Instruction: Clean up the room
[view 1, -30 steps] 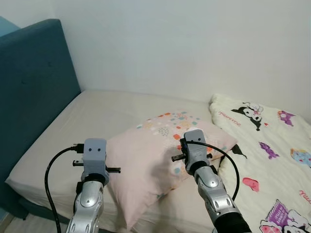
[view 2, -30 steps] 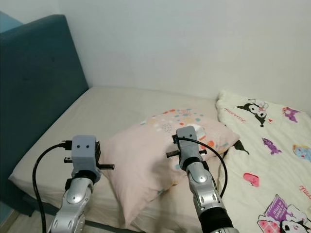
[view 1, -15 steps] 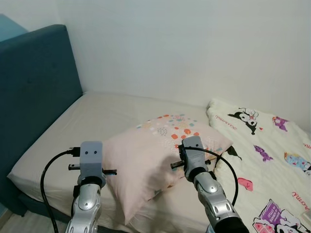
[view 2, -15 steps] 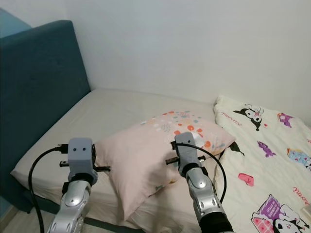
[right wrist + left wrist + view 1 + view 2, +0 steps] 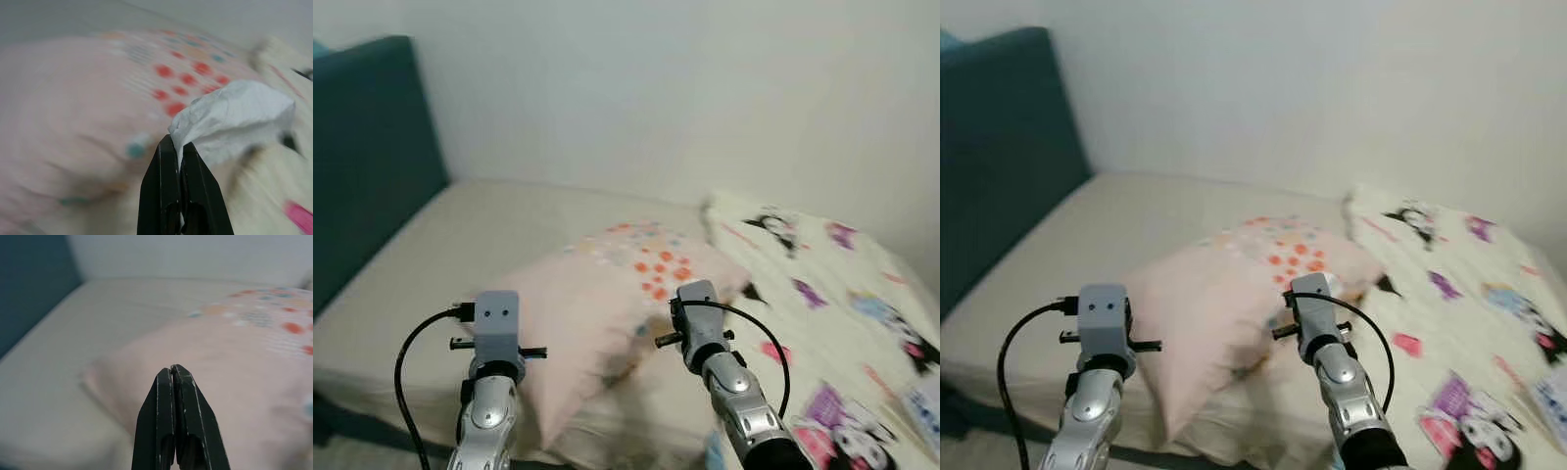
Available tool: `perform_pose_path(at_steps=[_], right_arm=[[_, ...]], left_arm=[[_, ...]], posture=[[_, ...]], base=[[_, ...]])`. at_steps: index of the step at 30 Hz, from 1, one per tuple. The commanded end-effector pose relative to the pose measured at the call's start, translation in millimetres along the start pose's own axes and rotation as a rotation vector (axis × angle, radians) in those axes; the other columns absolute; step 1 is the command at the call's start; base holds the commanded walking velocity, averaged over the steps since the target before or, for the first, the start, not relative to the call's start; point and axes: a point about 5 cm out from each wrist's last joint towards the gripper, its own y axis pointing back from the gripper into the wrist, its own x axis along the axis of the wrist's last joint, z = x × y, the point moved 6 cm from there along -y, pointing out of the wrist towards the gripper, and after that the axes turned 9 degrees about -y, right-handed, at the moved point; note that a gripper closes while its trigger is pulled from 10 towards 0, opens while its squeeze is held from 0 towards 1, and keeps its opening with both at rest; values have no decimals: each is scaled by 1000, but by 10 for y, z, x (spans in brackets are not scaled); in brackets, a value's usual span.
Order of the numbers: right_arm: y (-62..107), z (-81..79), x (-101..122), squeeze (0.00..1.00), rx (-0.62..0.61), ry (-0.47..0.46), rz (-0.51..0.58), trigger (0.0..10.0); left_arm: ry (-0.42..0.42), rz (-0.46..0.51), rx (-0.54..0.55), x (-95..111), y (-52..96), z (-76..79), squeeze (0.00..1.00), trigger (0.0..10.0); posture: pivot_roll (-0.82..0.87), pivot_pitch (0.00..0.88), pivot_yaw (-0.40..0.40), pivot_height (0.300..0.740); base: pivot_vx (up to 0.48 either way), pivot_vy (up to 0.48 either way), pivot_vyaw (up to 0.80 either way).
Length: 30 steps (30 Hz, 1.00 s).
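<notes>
A pink pillow (image 5: 597, 294) with coloured dots lies across the middle of the bed. My right gripper (image 5: 177, 143) is shut on a crumpled white tissue (image 5: 234, 115), which it holds just above the pillow's right end. The right arm (image 5: 705, 333) reaches forward over the pillow's near edge. My left gripper (image 5: 172, 368) is shut with nothing in it and points at the pillow's left corner (image 5: 98, 377). The left arm (image 5: 497, 328) is raised at the bed's near edge.
The beige mattress (image 5: 480, 220) runs back to a white wall. A dark teal headboard (image 5: 367, 147) stands on the left. A cream duvet with cartoon prints (image 5: 842, 304) covers the right side of the bed. The picture is blurred.
The whole view has swung to the right, so the headboard slid left and more duvet shows. Both arms have moved along with the view, and the tissue stays in the right gripper.
</notes>
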Motion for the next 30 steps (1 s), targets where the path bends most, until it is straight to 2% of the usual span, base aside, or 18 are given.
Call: perform_pose_path(at_steps=[1, 8, 18, 30], right_arm=[[31, 46, -114, 0, -11, -15, -40, 10000], [16, 53, -119, 0, -5, -11, -48, 10000], [-6, 74, -99, 0, -43, -56, -40, 10000], [11, 76, -146, 0, -43, -40, -53, 10000]], left_arm=[[-5, -10, -8, -44, 24, 48, 0, 10000], [-1, -18, 2, -71, 46, 50, 0, 10000], [-21, -18, -18, -77, 14, 38, 0, 10000], [-26, -12, -19, -66, 1, 33, 0, 10000]], posture=[[6, 64, -151, 740], [9, 59, -151, 740], [17, 53, -107, 740], [18, 47, -107, 740]], base=[[0, 0, -800], [0, 0, -800], [0, 0, -800], [0, 0, -800]])
